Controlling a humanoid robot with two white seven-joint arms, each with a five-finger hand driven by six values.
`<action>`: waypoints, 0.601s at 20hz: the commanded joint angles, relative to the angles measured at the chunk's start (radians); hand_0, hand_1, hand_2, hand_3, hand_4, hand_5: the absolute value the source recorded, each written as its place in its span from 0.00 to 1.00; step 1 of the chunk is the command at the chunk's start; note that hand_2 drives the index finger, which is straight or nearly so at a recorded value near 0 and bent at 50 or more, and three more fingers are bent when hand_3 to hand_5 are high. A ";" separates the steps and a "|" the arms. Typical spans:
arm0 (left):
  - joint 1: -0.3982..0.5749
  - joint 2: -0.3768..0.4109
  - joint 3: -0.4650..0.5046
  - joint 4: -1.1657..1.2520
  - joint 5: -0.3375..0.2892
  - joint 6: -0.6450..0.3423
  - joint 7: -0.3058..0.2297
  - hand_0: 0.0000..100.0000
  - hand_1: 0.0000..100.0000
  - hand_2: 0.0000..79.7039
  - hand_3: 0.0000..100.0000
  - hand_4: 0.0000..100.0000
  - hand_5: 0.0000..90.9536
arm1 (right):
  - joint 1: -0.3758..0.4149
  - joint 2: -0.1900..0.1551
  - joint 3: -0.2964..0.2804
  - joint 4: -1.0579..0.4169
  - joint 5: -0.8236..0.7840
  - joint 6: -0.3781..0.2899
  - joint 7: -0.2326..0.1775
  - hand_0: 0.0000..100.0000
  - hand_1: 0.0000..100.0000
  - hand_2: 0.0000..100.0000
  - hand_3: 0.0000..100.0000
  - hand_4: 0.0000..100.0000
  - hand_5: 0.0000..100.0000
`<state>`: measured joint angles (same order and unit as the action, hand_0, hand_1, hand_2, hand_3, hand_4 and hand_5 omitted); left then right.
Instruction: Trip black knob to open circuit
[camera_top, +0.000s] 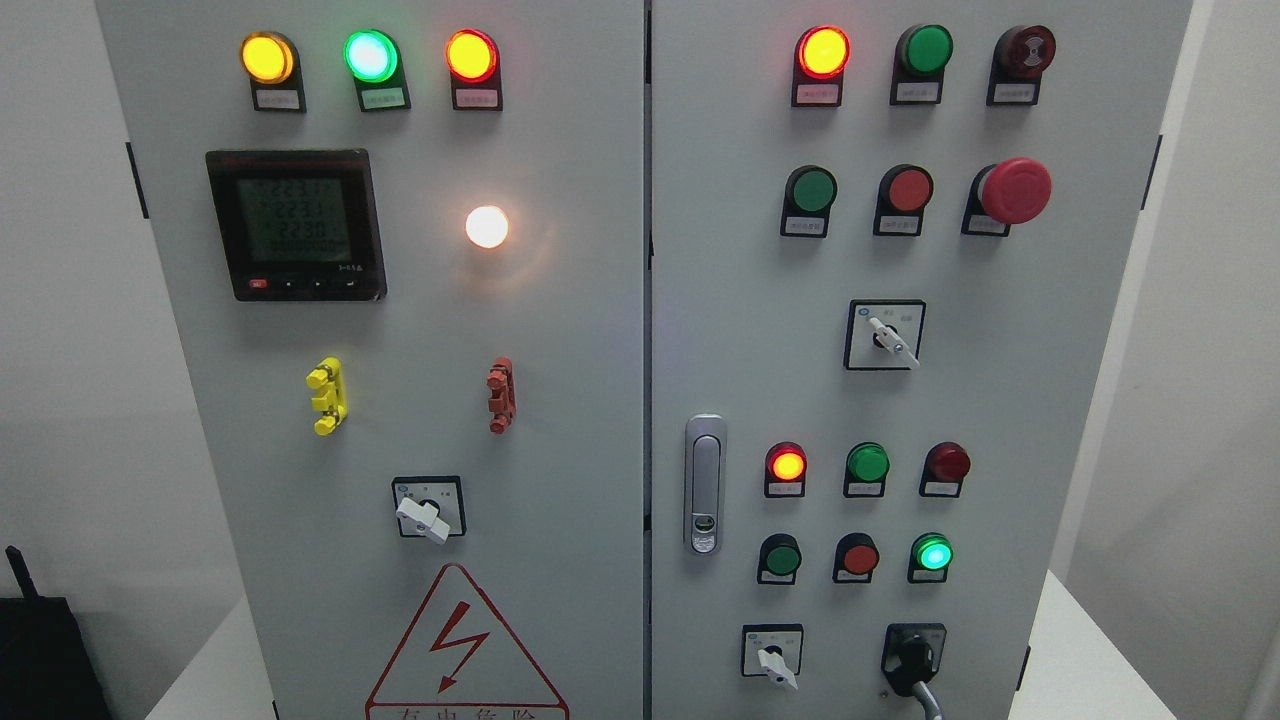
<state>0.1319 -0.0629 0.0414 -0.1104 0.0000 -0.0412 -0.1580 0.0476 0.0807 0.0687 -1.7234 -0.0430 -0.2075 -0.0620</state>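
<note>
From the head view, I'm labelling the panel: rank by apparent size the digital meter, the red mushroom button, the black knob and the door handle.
1. digital meter
2. door handle
3. red mushroom button and black knob: too close to rank.

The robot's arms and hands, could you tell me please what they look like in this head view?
Neither arm nor hand shows in this view, so their look cannot be told. Only the grey cabinet fills the picture, with the black knob at its lower right, untouched.
</note>
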 joint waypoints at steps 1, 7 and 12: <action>0.000 0.000 0.000 0.000 -0.023 0.001 -0.006 0.12 0.39 0.00 0.00 0.00 0.00 | 0.000 0.001 0.003 -0.004 0.000 -0.004 0.001 0.00 0.00 0.00 1.00 1.00 1.00; 0.000 0.000 0.000 0.000 -0.023 0.001 -0.006 0.12 0.39 0.00 0.00 0.00 0.00 | 0.000 0.002 0.005 -0.004 0.000 -0.004 0.001 0.00 0.00 0.00 1.00 1.00 1.00; 0.000 0.000 0.000 0.000 -0.023 0.003 -0.006 0.12 0.39 0.00 0.00 0.00 0.00 | 0.000 0.002 0.005 -0.004 0.000 -0.004 0.001 0.00 0.00 0.00 1.00 1.00 1.00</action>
<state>0.1319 -0.0629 0.0414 -0.1104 0.0000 -0.0412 -0.1641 0.0476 0.0818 0.0713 -1.7257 -0.0430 -0.2076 -0.0620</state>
